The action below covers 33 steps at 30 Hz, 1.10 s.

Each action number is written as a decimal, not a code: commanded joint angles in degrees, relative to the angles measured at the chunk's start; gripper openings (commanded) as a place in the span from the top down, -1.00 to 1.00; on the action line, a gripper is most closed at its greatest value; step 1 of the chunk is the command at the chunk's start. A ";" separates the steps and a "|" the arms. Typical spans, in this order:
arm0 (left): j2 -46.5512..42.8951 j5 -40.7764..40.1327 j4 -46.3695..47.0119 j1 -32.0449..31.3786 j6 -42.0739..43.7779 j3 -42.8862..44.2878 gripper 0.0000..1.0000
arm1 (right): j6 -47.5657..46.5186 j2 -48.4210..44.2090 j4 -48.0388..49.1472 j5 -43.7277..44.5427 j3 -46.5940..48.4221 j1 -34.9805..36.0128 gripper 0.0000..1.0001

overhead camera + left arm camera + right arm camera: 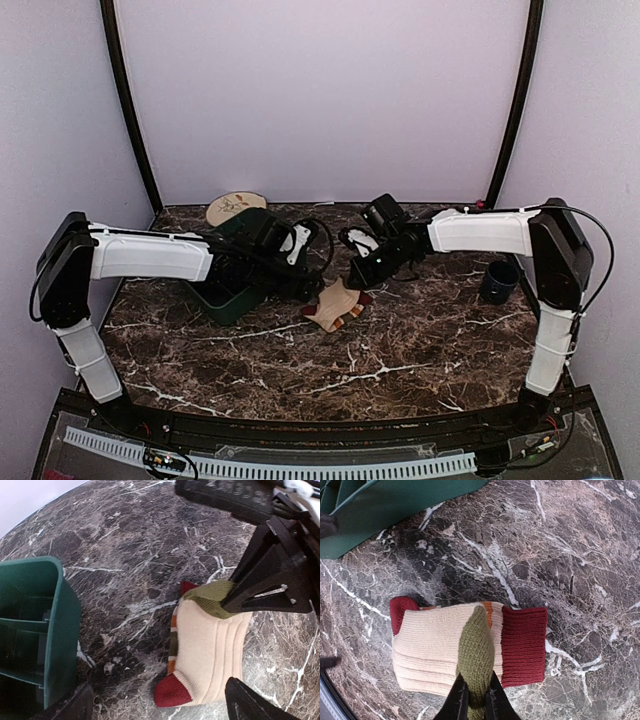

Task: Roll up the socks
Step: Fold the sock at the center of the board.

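Lying flat on the dark marbled table [400, 350] between the two arms, the socks [338, 303] form a short folded bundle near the green bin [232, 298]. The body is cream ribbed knit. One end has a broad dark-red ribbed cuff, and the other has a small red corner. A narrow orange band shows next to the cuff, and orange, olive and red stripes peek out along one folded edge. Whether this is one sock or two laid together cannot be told.

An olive-green knitted tip rises as a ridge across the cream body. The right claw [476, 702] is clenched on that olive tip, its two black fingers pinching it from both sides.

The left claw [160, 707] is released, with its fingers spread wide on either side of the red-cornered end and grasping nothing.

A round beige plate [235, 208] sits at the back of the table, and a dark cup [498, 282] stands well apart on the right.
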 commanded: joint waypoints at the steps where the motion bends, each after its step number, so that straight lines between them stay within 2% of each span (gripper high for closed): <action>1: 1.63 2.75 -2.27 -1.39 2.56 2.21 -0.88 | -0.66 1.59 1.39 0.94 -0.04 -0.36 0.80; 8: 4.90 1.94 -4.64 -2.37 3.73 2.16 -0.88 | -0.05 2.49 1.61 0.99 -0.53 -0.62 0.80; 33: 13.46 -10.18 -7.31 -2.79 -0.29 5.26 -0.88 | -0.94 3.25 0.15 2.18 -1.26 -0.93 0.81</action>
